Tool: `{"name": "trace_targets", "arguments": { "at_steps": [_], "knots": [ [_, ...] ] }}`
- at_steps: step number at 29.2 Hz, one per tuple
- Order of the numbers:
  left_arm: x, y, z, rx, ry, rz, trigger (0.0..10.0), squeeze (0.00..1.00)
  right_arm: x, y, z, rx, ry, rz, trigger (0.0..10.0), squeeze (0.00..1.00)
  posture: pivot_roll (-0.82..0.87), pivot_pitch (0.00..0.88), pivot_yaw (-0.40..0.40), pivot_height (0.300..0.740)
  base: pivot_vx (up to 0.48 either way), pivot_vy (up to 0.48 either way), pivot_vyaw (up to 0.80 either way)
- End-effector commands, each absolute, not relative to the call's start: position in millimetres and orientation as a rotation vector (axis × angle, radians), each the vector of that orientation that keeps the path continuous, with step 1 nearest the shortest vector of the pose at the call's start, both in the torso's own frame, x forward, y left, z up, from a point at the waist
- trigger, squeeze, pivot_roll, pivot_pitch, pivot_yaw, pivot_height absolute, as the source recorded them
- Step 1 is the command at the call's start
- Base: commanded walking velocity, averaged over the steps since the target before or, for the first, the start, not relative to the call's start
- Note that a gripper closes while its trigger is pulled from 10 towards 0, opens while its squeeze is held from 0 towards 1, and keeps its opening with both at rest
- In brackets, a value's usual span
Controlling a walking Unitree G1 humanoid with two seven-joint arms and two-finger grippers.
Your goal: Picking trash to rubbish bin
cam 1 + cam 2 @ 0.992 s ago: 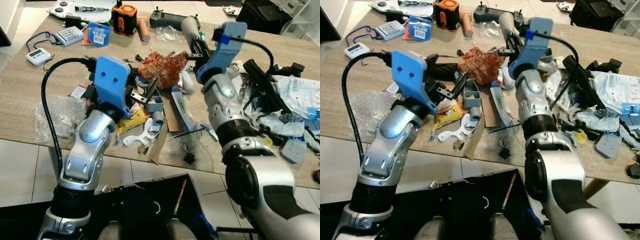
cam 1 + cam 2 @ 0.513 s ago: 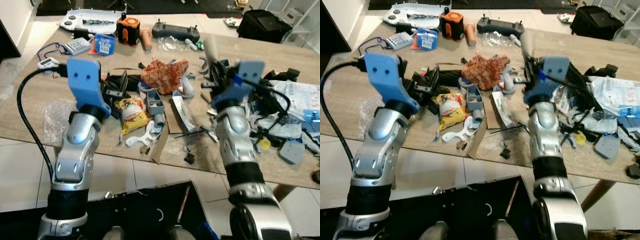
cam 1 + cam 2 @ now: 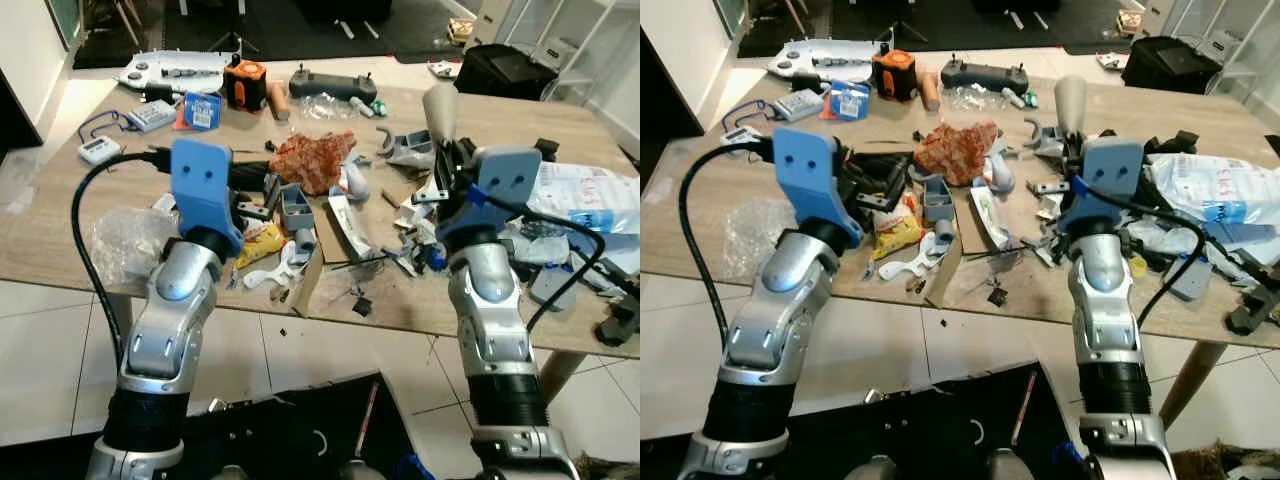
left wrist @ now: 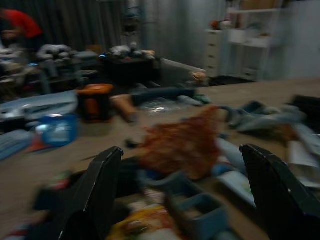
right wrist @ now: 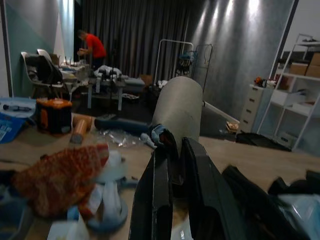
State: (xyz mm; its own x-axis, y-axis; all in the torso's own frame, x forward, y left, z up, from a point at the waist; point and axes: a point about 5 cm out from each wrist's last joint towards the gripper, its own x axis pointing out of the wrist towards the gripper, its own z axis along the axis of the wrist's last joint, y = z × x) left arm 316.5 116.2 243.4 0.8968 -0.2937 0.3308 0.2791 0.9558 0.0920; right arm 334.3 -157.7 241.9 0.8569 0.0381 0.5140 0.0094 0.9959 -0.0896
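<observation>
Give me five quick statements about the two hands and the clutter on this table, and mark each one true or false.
1. The right hand is shut on a beige cylinder. True.
2. The left hand is clamped on the crumpled orange-red wrapper. False: its fingers are spread open and hold nothing.
3. An orange and black device stands at the table's far side. True.
4. The yellow snack packet lies on the floor. False: it lies on the table, by the left arm.
5. A person in a red top is in the room beyond the table. True.
</observation>
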Motion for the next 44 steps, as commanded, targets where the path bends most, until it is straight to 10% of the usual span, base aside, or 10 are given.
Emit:
{"name": "trace_targets", "arguments": {
  "at_steps": [1,44],
  "knots": [
    [314.3,108.8,239.1,0.038,-0.331,-0.331,10.0,0.00,331.1,-161.3,241.1,-0.090,-0.537,-0.005,10.0,0.00,0.02,0.147,-0.010,0.740,0.000,0.000,-0.80],
    [305.0,95.1,243.5,-0.036,-0.360,-0.451,10.0,0.00,323.5,-162.7,240.2,-0.095,-0.472,-0.035,10.0,0.00,0.02,0.162,-0.013,0.740,0.000,0.000,-0.80]
  ]
}}
